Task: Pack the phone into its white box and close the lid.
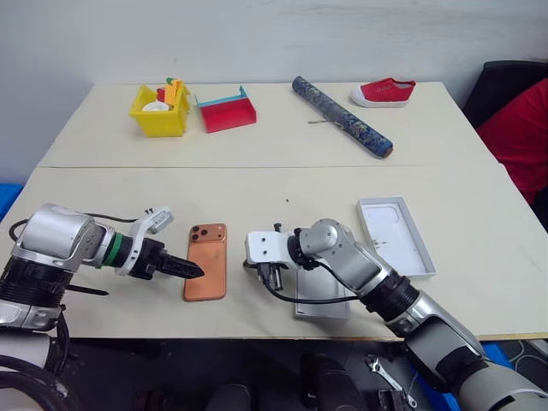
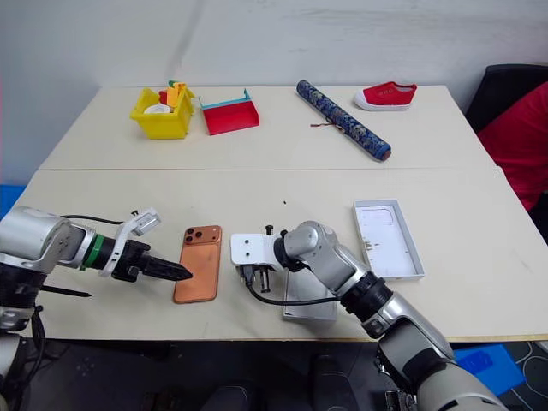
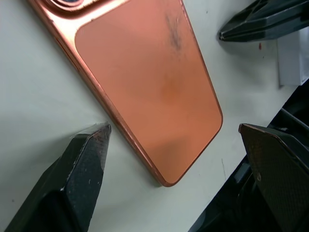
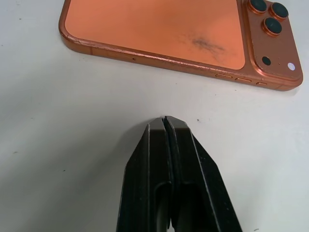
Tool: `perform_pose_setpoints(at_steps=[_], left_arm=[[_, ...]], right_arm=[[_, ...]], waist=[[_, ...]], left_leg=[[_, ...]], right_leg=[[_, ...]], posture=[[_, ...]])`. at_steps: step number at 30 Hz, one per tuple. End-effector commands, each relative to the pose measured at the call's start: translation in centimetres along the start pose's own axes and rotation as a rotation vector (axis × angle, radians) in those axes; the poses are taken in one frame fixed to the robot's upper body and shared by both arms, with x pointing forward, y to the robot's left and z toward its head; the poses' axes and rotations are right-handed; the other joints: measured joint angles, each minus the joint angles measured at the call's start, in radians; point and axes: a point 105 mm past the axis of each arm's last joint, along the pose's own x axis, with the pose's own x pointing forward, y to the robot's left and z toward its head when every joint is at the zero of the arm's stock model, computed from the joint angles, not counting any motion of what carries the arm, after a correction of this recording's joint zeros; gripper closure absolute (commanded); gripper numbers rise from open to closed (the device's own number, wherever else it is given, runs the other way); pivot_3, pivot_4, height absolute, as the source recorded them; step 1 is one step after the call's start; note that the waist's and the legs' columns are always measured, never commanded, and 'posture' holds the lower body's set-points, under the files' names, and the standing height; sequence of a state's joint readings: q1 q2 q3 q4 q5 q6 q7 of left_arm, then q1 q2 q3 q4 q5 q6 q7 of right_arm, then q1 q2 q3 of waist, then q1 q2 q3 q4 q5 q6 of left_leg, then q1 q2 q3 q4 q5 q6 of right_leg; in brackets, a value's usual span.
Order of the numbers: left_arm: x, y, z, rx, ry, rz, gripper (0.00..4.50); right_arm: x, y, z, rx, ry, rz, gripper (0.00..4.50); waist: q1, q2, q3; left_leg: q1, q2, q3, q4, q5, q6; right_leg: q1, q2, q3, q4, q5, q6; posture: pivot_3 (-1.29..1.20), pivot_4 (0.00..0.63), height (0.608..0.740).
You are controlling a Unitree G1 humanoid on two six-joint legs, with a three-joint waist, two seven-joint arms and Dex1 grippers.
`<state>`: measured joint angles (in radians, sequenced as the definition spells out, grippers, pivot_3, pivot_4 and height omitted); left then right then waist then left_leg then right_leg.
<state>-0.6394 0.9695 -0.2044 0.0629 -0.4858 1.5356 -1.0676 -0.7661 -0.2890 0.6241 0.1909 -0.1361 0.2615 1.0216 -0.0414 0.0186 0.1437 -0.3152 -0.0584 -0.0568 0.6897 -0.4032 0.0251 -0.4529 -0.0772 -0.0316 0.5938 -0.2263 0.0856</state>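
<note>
Orange-copper phone (image 1: pixel 206 260) flat on tabletop (image 1: pixel 257 188); left gripper (image 3: pixel 178 159) spread wide, straddling its end; right gripper (image 4: pixel 166 126) clenched empty beside it; lid (image 1: pixel 395 235) further right.

Orange-copper phone (image 3: pixel 149 92) face down on pale table (image 3: pixel 38 96), black fingers (image 3: pixel 82 169) spread wide astride its lower end

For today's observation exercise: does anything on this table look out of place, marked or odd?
The phone lies camera side up on the bare table, with a dark smudge on its orange back. The lid lies open beside it, apart. A single red shoe sits at the far edge, among unrelated clutter.
</note>
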Motion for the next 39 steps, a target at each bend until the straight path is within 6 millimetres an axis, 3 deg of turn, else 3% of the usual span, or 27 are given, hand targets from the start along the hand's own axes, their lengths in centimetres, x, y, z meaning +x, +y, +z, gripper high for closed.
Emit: perform_pose_setpoints(at_steps=[1,7,17,22,30,34,39], left_arm=[[2.2,0.7,-3.0,-0.12,0.113,0.002,0.03],[4.7,-0.3,-3.4,-0.131,0.107,-0.075,0.03],[7.5,-1.9,-1.1,-0.21,-0.012,-0.227,0.03],[7.0,-3.3,0.3,-0.236,-0.091,-0.372,0.03],[6.0,-3.7,1.6,-0.289,-0.199,-0.485,0.03],[5.5,-4.3,2.3,-0.282,-0.244,-0.53,0.03],[5.6,-4.1,2.0,-0.285,-0.237,-0.506,0.03]], right_arm=[[0.4,-0.3,0.3,-0.002,-0.003,-0.003,4.5],[1.1,0.3,0.0,0.011,0.002,0.028,4.5],[1.2,-0.2,0.1,0.054,-0.022,0.021,4.5],[1.1,-0.6,0.7,0.079,-0.054,0.015,4.5],[0.9,-0.5,0.4,0.097,-0.057,0.006,4.5],[0.9,-0.4,0.3,0.098,-0.059,0.007,4.5],[0.8,-0.5,0.1,0.092,-0.048,0.002,4.5]], waist=[[0.0,0.0,0.0],[0.008,0.005,-0.005],[0.042,0.015,-0.019],[0.042,0.016,-0.02],[0.044,0.015,-0.019],[0.032,-0.001,-0.013],[0.013,-0.002,-0.011]], left_leg=[[0.0,0.0,0.0,0.0,0.0,0.0],[0.01,-0.001,0.001,-0.004,0.0,0.0],[0.018,-0.008,-0.002,-0.007,0.003,0.003],[0.018,-0.012,-0.009,-0.007,0.004,0.004],[0.014,-0.016,-0.018,-0.007,0.005,0.004],[0.009,-0.015,-0.019,-0.007,0.006,0.004],[0.007,-0.014,-0.026,-0.008,0.004,0.0]], right_leg=[[0.0,0.0,0.001,0.0,0.0,0.0],[0.007,0.0,0.004,-0.001,0.0,0.0],[0.014,-0.002,0.013,0.0,-0.002,0.002],[0.016,-0.002,0.014,0.0,-0.002,0.003],[0.016,-0.002,0.015,0.0,-0.002,0.003],[0.011,-0.002,0.016,0.0,-0.002,0.003],[0.005,-0.001,0.013,0.0,-0.002,0.003]], posture=[[0.0,0.15,0.74],[0.0,0.15,0.74],[0.0,0.15,0.74],[0.0,0.15,0.74],[0.0,0.15,0.74],[0.0,0.15,0.74],[0.0,0.15,0.74]])
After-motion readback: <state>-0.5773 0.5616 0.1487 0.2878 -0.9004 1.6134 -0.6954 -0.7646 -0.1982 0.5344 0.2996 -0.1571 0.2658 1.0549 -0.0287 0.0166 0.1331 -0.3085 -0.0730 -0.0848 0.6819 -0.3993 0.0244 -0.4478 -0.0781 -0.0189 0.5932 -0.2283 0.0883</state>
